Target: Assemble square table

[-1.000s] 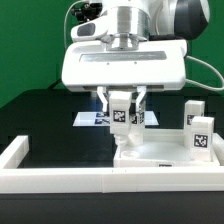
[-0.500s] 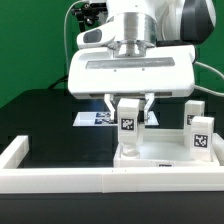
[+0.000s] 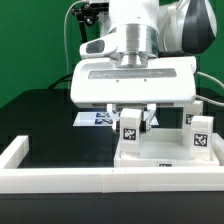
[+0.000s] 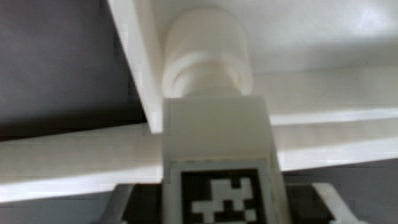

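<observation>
Exterior view: jaws clamped on tagged leg block on tabletop; no readable writing.

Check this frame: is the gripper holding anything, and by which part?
Yes. The gripper is shut on a leg block, pinching its upper end; the plain lower part stands on the tabletop's corner.

Leg block (tagged) between jaws
</observation>
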Motion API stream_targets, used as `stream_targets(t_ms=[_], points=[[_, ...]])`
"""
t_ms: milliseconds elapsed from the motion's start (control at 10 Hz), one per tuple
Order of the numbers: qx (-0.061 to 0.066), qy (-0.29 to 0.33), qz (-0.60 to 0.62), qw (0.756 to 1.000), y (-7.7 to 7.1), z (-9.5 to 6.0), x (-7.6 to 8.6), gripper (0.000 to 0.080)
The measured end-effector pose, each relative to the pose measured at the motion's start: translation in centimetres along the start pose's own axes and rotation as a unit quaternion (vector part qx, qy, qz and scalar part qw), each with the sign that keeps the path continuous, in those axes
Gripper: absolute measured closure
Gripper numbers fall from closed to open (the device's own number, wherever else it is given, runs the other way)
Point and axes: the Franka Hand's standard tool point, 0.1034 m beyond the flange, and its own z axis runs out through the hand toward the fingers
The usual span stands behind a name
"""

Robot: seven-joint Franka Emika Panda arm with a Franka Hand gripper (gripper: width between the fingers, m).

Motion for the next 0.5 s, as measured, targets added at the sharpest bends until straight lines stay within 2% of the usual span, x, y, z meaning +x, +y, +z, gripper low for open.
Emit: stream_targets(t_ms=[300,500], points=[[-0.003,0.004,0.0,1.0,0.11,0.02,-0.18,0.0511],[0.001,-0.007,0.002,1.0,0.07,0.1,-0.2,0.0511]])
